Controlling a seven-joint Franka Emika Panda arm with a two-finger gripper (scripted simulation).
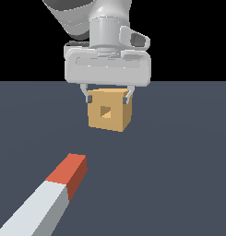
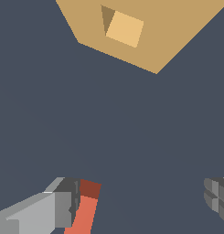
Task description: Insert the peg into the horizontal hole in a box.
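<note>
The peg [image 1: 40, 205] lies on the floor in the exterior view's foreground, its red end [image 1: 70, 170] pointing toward the box [image 1: 120, 117]. The tan box stands farther back, with the dark square hole [image 1: 105, 111] in the face toward the camera. My gripper [image 1: 108, 99] hangs open and empty, its fingertips showing in front of the box's top edge and holding nothing. In the wrist view, the box [image 2: 177, 27] and its hole [image 2: 123, 28] are well apart from the open gripper [image 2: 141, 203]. The peg's red end [image 2: 86, 210] shows beside one finger [image 2: 58, 208].
A dark blue-grey floor [image 1: 179, 161] stretches around the peg and the box. Behind it is a black background. No other objects show.
</note>
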